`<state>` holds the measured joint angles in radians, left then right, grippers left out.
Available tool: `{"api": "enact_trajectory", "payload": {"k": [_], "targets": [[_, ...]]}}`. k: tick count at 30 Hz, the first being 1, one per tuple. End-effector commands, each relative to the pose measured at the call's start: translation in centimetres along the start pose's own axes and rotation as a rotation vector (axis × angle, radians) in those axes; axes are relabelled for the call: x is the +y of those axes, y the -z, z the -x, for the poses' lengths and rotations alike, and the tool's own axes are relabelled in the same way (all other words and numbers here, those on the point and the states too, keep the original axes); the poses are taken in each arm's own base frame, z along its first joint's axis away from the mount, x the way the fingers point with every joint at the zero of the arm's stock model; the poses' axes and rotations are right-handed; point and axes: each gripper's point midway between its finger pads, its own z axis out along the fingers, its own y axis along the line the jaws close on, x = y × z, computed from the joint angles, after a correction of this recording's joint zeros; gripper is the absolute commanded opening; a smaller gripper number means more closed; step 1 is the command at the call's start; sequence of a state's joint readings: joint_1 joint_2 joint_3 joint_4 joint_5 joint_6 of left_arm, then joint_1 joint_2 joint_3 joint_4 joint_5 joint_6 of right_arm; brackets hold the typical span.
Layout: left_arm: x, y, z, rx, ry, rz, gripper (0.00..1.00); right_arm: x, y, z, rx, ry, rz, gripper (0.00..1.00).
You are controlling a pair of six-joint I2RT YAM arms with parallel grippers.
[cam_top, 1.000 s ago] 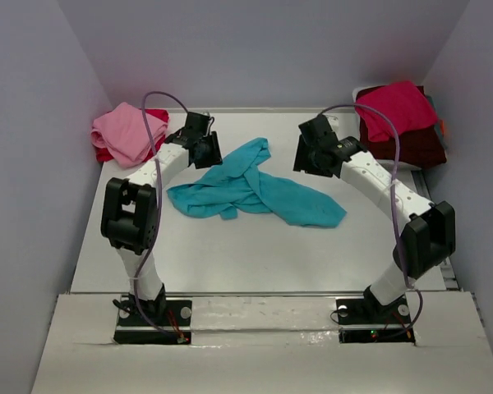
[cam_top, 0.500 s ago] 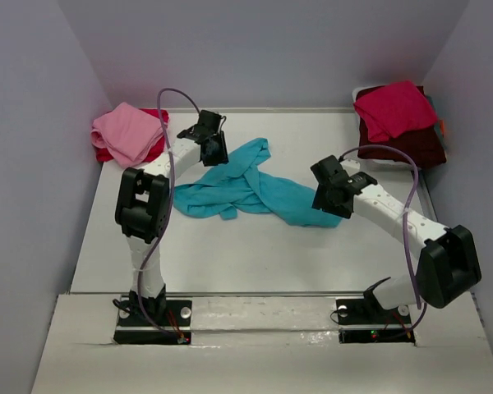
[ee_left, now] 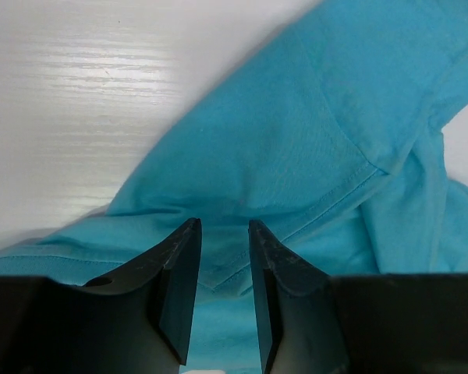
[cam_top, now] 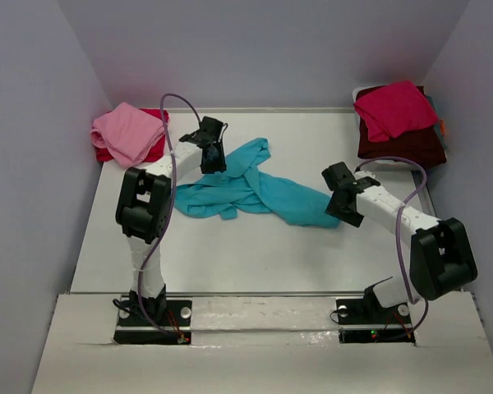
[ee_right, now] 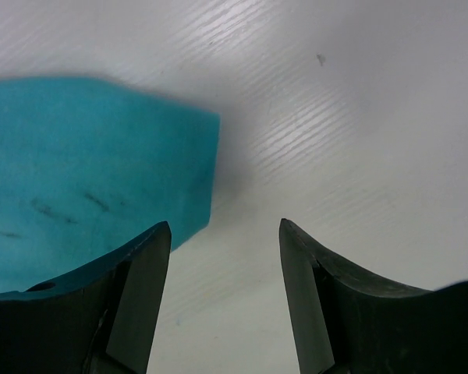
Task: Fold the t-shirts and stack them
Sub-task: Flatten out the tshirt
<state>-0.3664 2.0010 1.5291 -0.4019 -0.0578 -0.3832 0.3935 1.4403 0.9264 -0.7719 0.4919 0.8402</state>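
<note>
A turquoise t-shirt [cam_top: 255,190] lies crumpled in the middle of the table. My left gripper [cam_top: 211,156] hangs over its upper left part. In the left wrist view the left gripper [ee_left: 223,224] is open by a narrow gap, and a stitched hem of the turquoise cloth [ee_left: 296,132] lies between and under the fingers. My right gripper [cam_top: 343,201] is at the shirt's right corner. In the right wrist view the right gripper [ee_right: 225,224] stands open over bare table, with the turquoise corner [ee_right: 101,171] beside its left finger.
A pink t-shirt [cam_top: 127,131] lies on a red one [cam_top: 105,153] at the back left. A crimson t-shirt [cam_top: 394,108] sits on a dark maroon one [cam_top: 407,146] at the back right. Grey walls close in the table on three sides.
The right arm swung from the back down to the shirt's right corner. The left gripper shifted slightly right onto the shirt's upper edge, its jaws narrowing.
</note>
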Motion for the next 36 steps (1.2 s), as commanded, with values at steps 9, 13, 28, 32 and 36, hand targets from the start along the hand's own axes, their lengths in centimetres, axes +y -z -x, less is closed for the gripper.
{"api": "enact_trajectory", "payload": {"k": [9,13,28,32,36], "targets": [[-0.3,1.6,0.9,-0.044,-0.012,0.002,0.42,0.8,-3.2,3.7,-0.031,-0.091,-0.004,0.61],[-0.1,1.6,0.8,-0.043,-0.014,0.007,0.42,2.0,-3.3,4.3,-0.039,-0.103,0.037,0.6],[0.5,1.1,0.0,-0.024,-0.016,0.032,0.34,2.2,-4.3,3.5,-0.013,-0.105,0.045,0.57],[-0.3,1.4,0.1,-0.03,-0.024,0.006,0.4,2.0,-4.5,2.8,0.002,-0.103,0.041,0.57],[-0.7,1.5,-0.2,-0.022,-0.044,-0.002,0.43,1.6,-4.5,2.4,0.004,-0.106,0.042,0.57]]}}
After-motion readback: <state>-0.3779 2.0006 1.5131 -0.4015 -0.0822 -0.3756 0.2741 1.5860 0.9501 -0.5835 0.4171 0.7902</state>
